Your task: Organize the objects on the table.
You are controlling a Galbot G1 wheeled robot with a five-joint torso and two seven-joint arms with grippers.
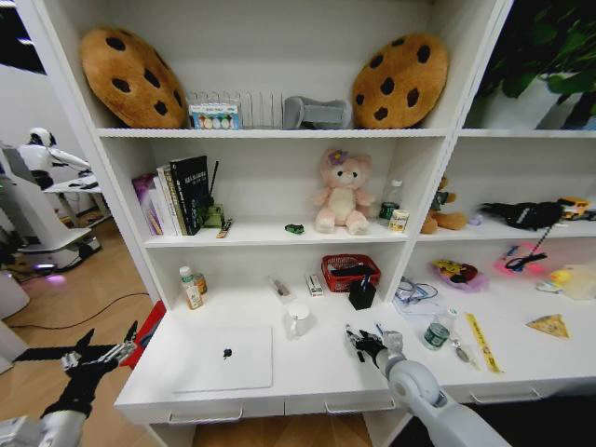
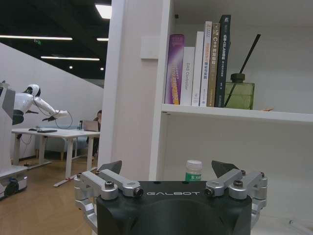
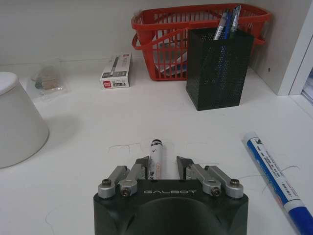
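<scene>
A silver laptop [image 1: 223,358] lies closed on the white table [image 1: 317,372] at the front left. My right gripper [image 3: 164,162] rests low over the table right of the laptop, also seen in the head view [image 1: 366,345]. It is partly open, and a white pen [image 3: 156,154] lies between its fingers, close against one of them. A blue-capped marker [image 3: 271,181] lies beside it. Behind stands a black mesh pen holder [image 3: 219,68] with blue pens. A green-labelled bottle [image 1: 436,333] stands to the right. My left gripper [image 1: 98,358] hangs open off the table's left end.
A white cup [image 1: 298,319] stands between laptop and right gripper. A red basket [image 1: 350,272], a small box [image 3: 116,71] and a plastic bag [image 3: 46,81] sit at the back. A white-capped bottle [image 2: 193,170] stands at the back left. Shelves with books [image 2: 200,63] rise above.
</scene>
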